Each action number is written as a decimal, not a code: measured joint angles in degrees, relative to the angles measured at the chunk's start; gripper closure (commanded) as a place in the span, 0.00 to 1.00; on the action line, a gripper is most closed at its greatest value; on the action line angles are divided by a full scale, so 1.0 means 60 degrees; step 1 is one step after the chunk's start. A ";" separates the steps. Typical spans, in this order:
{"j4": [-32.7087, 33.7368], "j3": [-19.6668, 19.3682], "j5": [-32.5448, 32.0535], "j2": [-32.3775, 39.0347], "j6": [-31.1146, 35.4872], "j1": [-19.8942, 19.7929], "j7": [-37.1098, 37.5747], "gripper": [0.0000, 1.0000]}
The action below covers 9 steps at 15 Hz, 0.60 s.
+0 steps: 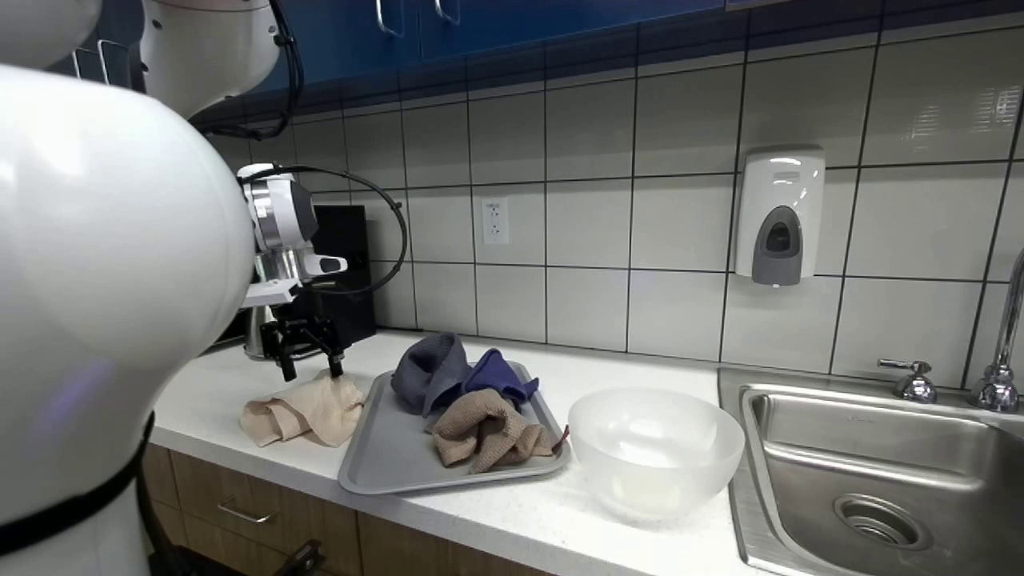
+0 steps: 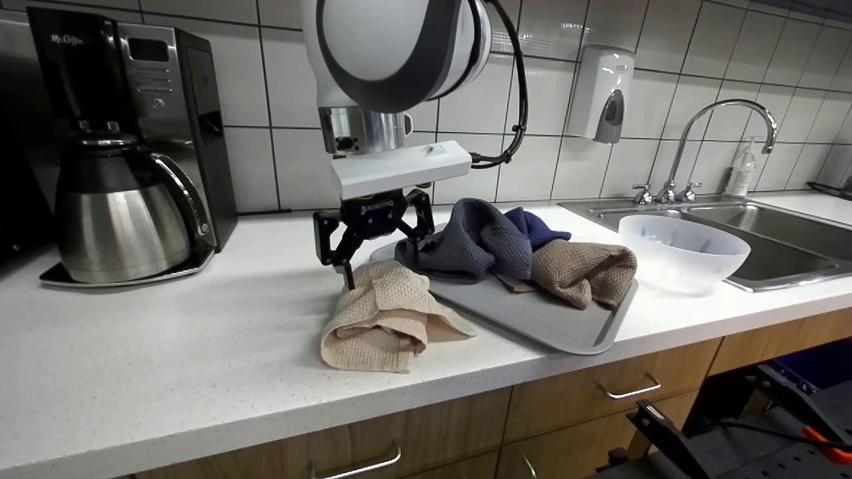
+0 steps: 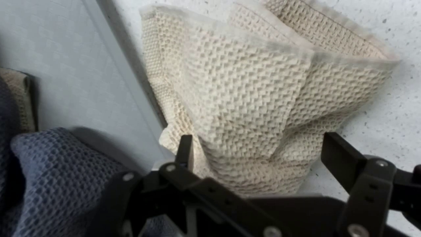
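A crumpled cream waffle-weave cloth point(image 1: 308, 412) lies on the white counter point(image 2: 200, 372); it also shows in an exterior view point(image 2: 393, 306) and the wrist view point(image 3: 250, 85). My black gripper point(image 3: 257, 138) is open over one end of this cloth, its fingers wide apart with cloth between and below them. It points down in both exterior views point(image 1: 312, 372) point(image 2: 383, 271). Whether the fingertips touch the cloth I cannot tell. Beside it is a grey tray point(image 1: 388, 460) holding a slate-blue cloth point(image 2: 466, 239), a dark blue cloth point(image 2: 536, 227) and a brown cloth point(image 2: 586, 269).
A frosted white bowl point(image 1: 656, 456) stands between the tray and the steel sink point(image 1: 864, 456). A coffee maker point(image 2: 200, 100) with a steel carafe point(image 2: 123, 223) stands at the back. A soap dispenser point(image 1: 780, 212) hangs on the tiled wall. Blue cabinets point(image 1: 560, 24) hang above.
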 measured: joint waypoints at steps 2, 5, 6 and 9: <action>-0.0003 -0.0002 0.0000 0.0019 0.0000 0.0000 0.0000 0.00; -0.0021 -0.0044 0.0000 0.0037 0.0144 0.0003 0.0023 0.00; -0.0033 -0.0077 -0.0001 0.0043 0.0252 0.0008 0.0055 0.00; -0.0071 -0.0181 -0.0013 0.0065 0.0594 0.0032 0.0180 0.00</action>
